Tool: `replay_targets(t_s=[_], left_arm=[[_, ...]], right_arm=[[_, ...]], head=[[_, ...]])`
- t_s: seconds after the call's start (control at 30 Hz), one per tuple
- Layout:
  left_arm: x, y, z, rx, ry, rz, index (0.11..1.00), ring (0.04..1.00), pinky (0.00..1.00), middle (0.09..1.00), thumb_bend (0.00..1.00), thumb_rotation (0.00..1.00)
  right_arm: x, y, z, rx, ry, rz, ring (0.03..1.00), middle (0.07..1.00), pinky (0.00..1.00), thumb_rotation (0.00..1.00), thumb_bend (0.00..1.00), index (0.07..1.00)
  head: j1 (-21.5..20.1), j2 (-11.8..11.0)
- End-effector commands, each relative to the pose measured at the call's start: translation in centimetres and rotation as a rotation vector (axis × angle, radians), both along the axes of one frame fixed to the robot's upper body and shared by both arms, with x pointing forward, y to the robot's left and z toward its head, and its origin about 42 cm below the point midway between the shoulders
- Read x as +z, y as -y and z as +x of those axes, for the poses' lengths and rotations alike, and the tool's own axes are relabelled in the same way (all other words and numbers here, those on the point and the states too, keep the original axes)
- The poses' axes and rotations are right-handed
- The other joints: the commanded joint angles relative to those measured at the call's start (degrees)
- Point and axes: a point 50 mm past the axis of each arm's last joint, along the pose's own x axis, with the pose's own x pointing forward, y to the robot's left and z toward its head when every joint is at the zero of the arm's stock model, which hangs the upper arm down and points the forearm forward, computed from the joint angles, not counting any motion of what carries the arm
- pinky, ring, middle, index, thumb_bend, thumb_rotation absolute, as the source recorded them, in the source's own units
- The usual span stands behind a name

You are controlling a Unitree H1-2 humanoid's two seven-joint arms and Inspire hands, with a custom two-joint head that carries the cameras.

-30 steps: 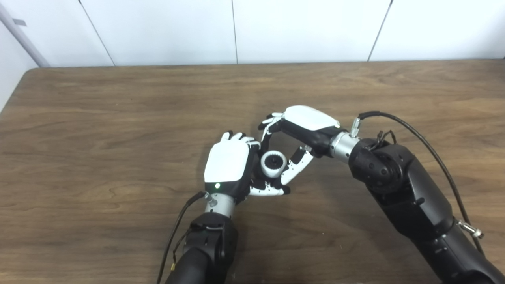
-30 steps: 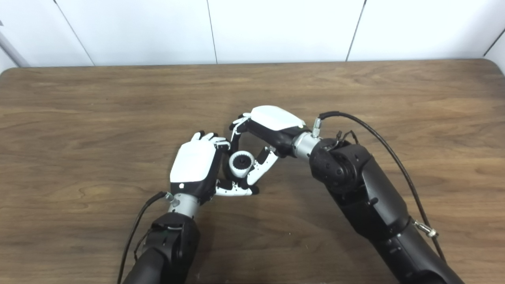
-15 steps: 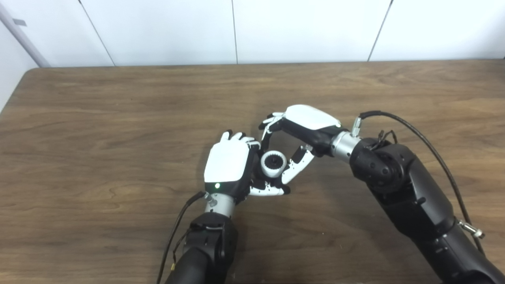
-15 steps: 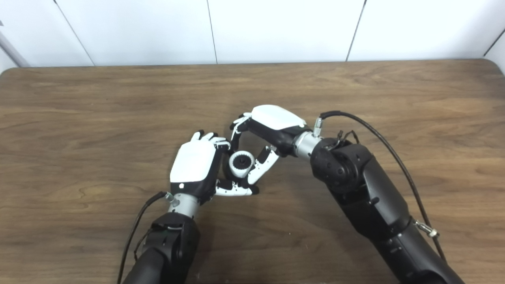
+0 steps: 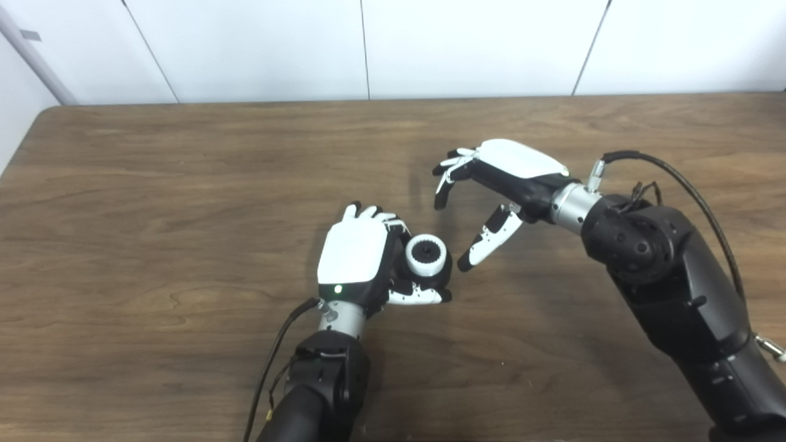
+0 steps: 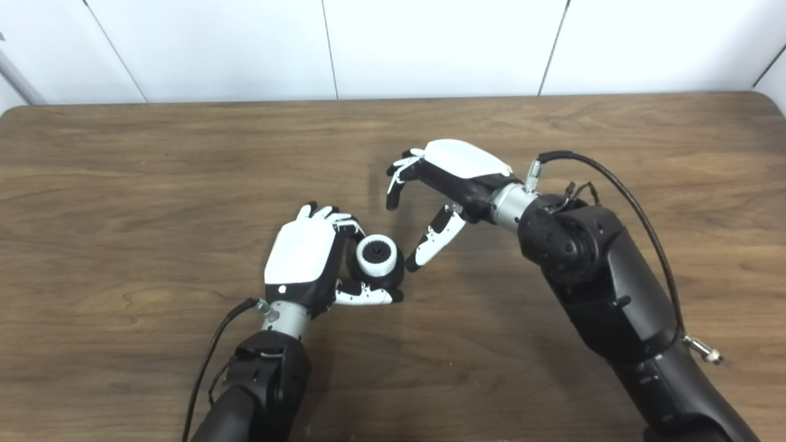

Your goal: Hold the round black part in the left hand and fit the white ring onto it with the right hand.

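Note:
My left hand (image 5: 356, 261) rests low over the table's middle, back upward, shut on the round black part (image 5: 441, 276). The white ring (image 5: 425, 256) sits around that part's top, its toothed black centre facing up. The part's lower body is mostly hidden by my left fingers and thumb. My right hand (image 5: 491, 190) hovers up and to the right of the part, open, fingers spread and holding nothing. Its thumb tip ends a short gap from the ring, not touching it.
The brown wooden table (image 5: 153, 184) stretches wide on all sides, with a white panelled wall behind its far edge. A black cable (image 5: 675, 178) loops over my right wrist and forearm, and another cable (image 5: 276, 350) hangs by my left wrist.
My right hand has let go of the ring and drawn back up and to the right, fingers opening. The left hand and the part with the ring stayed in place.

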Motion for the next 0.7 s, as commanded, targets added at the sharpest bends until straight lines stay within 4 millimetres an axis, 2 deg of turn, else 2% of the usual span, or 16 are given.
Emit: replay_targets(t_s=[0.0, 0.43, 0.67], left_arm=[[-2.6, 0.2, -0.9, -0.038, -0.153, 0.022, 0.481, 0.896, 0.99, 0.797, 0.53, 0.06], [-2.9, -0.4, -0.8, -0.040, -0.146, 0.025, 0.481, 0.894, 0.98, 0.798, 0.53, 0.06], [-2.8, -0.6, -0.7, -0.047, -0.146, 0.038, 0.494, 0.881, 0.95, 0.806, 0.52, 0.07]], right_arm=[[2.7, 0.9, 0.4, -0.012, 0.078, 0.010, 0.982, 0.882, 1.00, 0.27, 1.00, 0.629], [3.4, 2.7, 0.5, -0.046, 0.092, 0.011, 0.967, 0.868, 0.98, 0.27, 1.00, 0.642], [3.1, 2.9, 0.6, -0.056, 0.090, 0.016, 0.960, 0.866, 0.97, 0.28, 1.00, 0.641]], head=[[0.1, 0.0], [-0.2, -0.4], [-0.3, -0.7]])
